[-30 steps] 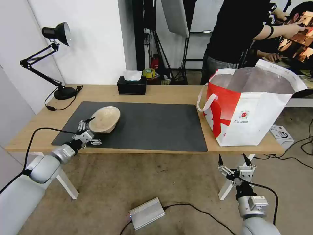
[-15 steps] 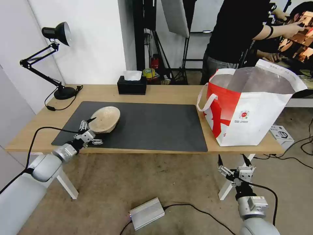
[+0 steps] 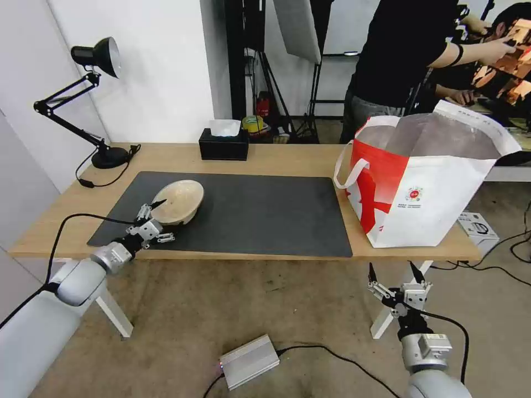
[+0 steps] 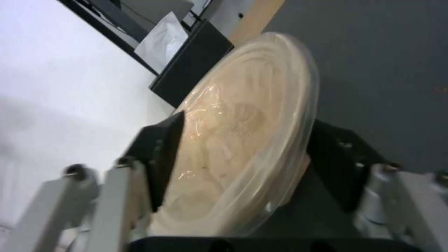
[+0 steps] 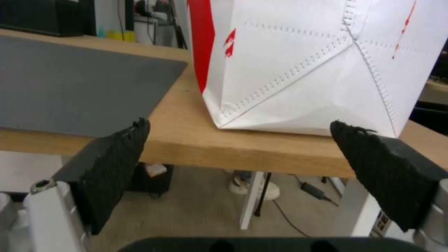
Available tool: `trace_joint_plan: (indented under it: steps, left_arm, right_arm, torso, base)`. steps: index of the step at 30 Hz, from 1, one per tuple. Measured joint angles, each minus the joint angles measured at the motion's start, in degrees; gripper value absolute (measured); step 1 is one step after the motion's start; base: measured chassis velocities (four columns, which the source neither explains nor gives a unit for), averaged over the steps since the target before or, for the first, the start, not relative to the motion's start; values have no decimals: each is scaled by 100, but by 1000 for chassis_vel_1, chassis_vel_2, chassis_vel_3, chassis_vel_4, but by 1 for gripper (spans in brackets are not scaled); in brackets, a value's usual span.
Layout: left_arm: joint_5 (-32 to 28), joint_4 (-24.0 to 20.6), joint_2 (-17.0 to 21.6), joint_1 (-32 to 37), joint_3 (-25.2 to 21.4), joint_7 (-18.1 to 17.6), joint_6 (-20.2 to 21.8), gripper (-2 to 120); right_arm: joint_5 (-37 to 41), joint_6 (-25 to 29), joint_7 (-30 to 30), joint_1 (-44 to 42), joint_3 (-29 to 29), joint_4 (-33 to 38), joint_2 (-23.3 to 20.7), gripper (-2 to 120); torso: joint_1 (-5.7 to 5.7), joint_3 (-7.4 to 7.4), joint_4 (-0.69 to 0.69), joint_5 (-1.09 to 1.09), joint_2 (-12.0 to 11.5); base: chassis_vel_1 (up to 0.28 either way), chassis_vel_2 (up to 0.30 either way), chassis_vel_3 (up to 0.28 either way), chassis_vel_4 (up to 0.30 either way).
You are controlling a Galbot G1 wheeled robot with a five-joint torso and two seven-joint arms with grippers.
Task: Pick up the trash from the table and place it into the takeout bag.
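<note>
Left pincer [image 3: 155,219] closing on beige shallow bowl [image 3: 178,202] (tilted), nudged slightly farther over mat [image 3: 260,213], right pincer [image 3: 392,281] spread, idle

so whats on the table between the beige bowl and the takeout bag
Nothing: in the head view, bare dark mat runs from the beige bowl to the takeout bag.

Silver-grey rounded arms trail black cables; each claw, left claw [image 3: 150,216] and right claw [image 3: 391,270], has seemingly black-padded fingers [image 5: 117,154].
</note>
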Motion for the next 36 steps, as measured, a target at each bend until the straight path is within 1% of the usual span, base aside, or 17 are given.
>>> trace_joint_plan:
  steps: [3,4,5,7,8,9,11,12,13,15,17,28,33,36]
  left_arm:
    - [-21,5,-3,-13,6,12,0,47]
    - [-21,5,-3,-13,6,12,0,47]
    - [-30,5,-3,-17,9,15,0,44]
    - [-57,3,-2,-22,20,18,-2,32]
    - [-57,3,-2,-22,20,18,-2,32]
    - [-69,0,-1,-25,23,20,-2,29]
    - [-95,-5,0,-28,27,22,-3,19]
    - [-100,-5,0,-28,28,29,-3,16]
    - [-100,-5,0,-28,28,29,-3,16]
    - [-110,-5,0,-15,27,72,-4,6]
    - [-116,-8,-1,5,11,124,-4,1]
    - [-184,-123,34,103,-98,151,-4,1]
    - [-230,-332,131,115,-145,161,-4,1]
    - [-244,-599,212,83,-162,167,-16,1]
  right_arm:
    - [-11,5,1,2,-8,-15,2,99]
    - [-11,5,1,2,-8,-15,2,99]
    - [-21,11,1,2,-10,-21,5,99]
    - [-39,23,1,4,-13,-35,9,99]
    - [-39,23,1,4,-13,-35,9,99]
    - [-42,27,1,5,-14,-42,10,99]
    - [-47,33,2,11,-14,-50,16,99]
    - [-48,34,2,13,-15,-51,18,99]
    - [-48,34,2,13,-15,-51,18,99]
    - [-49,36,4,16,-16,-51,20,98]
    - [-50,37,5,17,-15,-51,20,98]
    - [-54,42,14,34,-31,-58,32,98]
    - [-55,43,20,40,-35,-54,32,98]
    - [-57,41,22,72,-52,-34,28,98]
  torso:
    - [0,0,0,0,0]
    - [0,0,0,0,0]
    - [0,0,0,0,0]
    - [0,0,0,0,0]
    - [0,0,0,0,0]
    - [0,0,0,0,0]
    - [0,0,0,0,0]
    - [0,0,0,0,0]
    - [0,0,0,0,0]
    - [0,0,0,0,0]
    - [0,0,0,0,0]
    - [1,0,0,-1,0]
    - [1,0,0,0,0]
    - [1,0,1,0,0]
  base:
    - [0,0,0,0]
    - [0,0,0,0]
    - [0,0,0,0]
    - [0,0,0,0]
    - [0,0,0,0]
    - [0,0,0,0]
    - [0,0,0,0]
    - [0,0,0,0]
    - [0,0,0,0]
    - [0,0,0,0]
    - [0,0,0,0]
    - [0,0,0,0]
    - [0,0,0,0]
    - [0,0,0,0]
